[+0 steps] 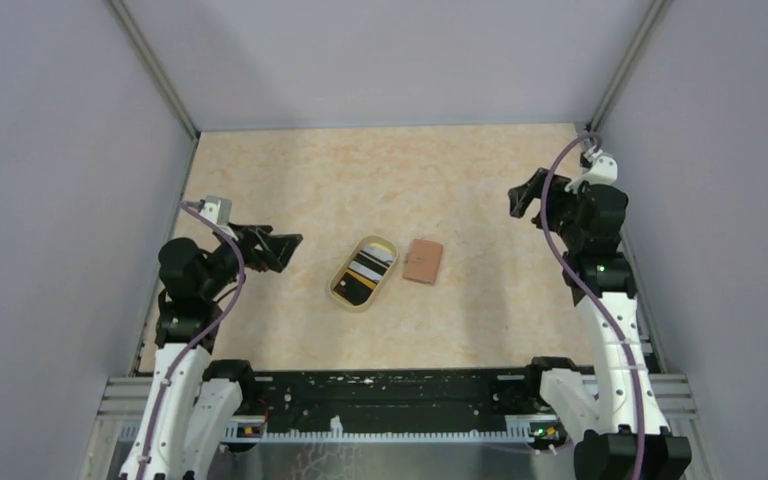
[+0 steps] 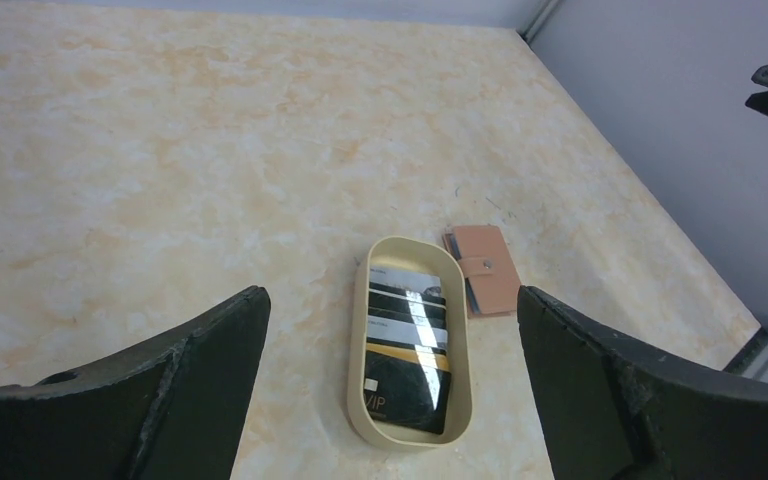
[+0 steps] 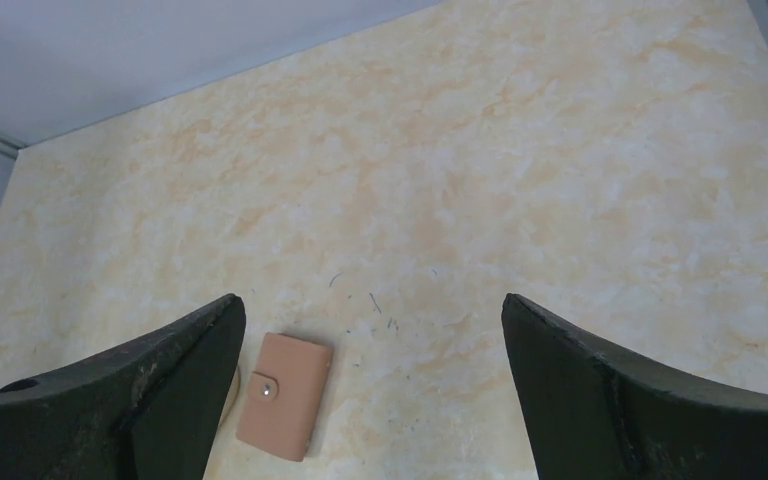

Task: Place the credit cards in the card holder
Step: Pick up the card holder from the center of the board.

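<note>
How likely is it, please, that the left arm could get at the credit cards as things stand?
Probably yes: the left gripper stands open, facing the credit cards, which lie uncovered in the oval dish. Nothing stands between, and the card holder sits beyond the dish.

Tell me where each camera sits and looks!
Top external: above and behind, looking down on the table; left gripper and right gripper show.
Left wrist: on the left arm, facing the dish of credit cards; its fingers show.
Right wrist: on the right arm, facing the table; its fingers show.
All three see the card holder.
</note>
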